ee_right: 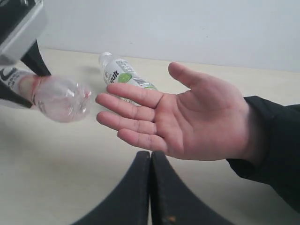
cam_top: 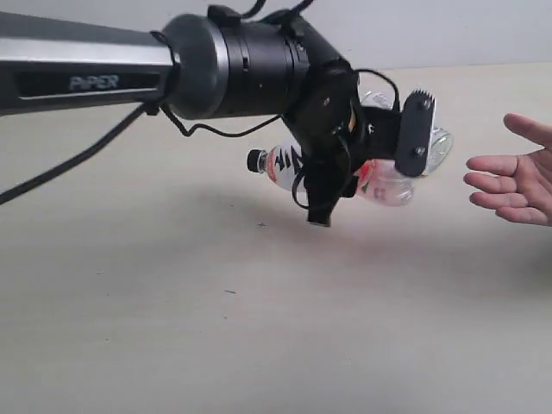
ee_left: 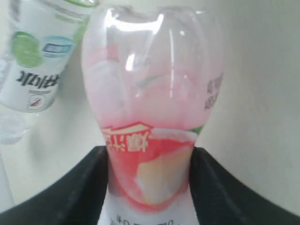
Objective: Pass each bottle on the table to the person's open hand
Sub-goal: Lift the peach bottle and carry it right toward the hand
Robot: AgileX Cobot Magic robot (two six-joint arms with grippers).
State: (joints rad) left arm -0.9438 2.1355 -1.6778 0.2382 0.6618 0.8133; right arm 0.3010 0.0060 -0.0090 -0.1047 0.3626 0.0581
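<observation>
Left gripper is clamped on the peach bottle, which we see held roughly level in the air above the table. Its black cap points away from the hand and its base toward it, near but not touching. Hand is open, palm up. Lime bottle lies on the table beyond the hand. We note the right gripper closed on nothing, jaws pressed together.
</observation>
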